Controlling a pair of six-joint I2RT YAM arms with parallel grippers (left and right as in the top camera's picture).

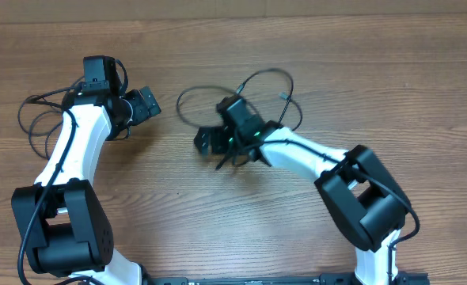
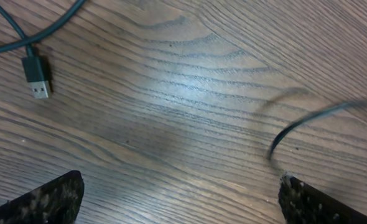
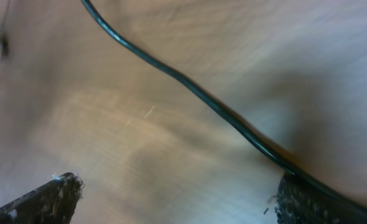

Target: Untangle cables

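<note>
Partly done: thin black looped cables (image 3: 202,96) parted toward wooden table's (image 1: 218,229) left edge and centre, straightening left to do; left gripper (image 1: 148,104), right gripper (image 1: 205,142) jaws apart.

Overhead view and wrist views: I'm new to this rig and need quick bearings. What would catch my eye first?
A thin black cable loop sprawls mid-scene, with the open right gripper low beside it. On the far left, a second cable lies bundled behind the open left gripper. The left wrist view shows a silver-tipped plug lying flat at a cable's end.
</note>
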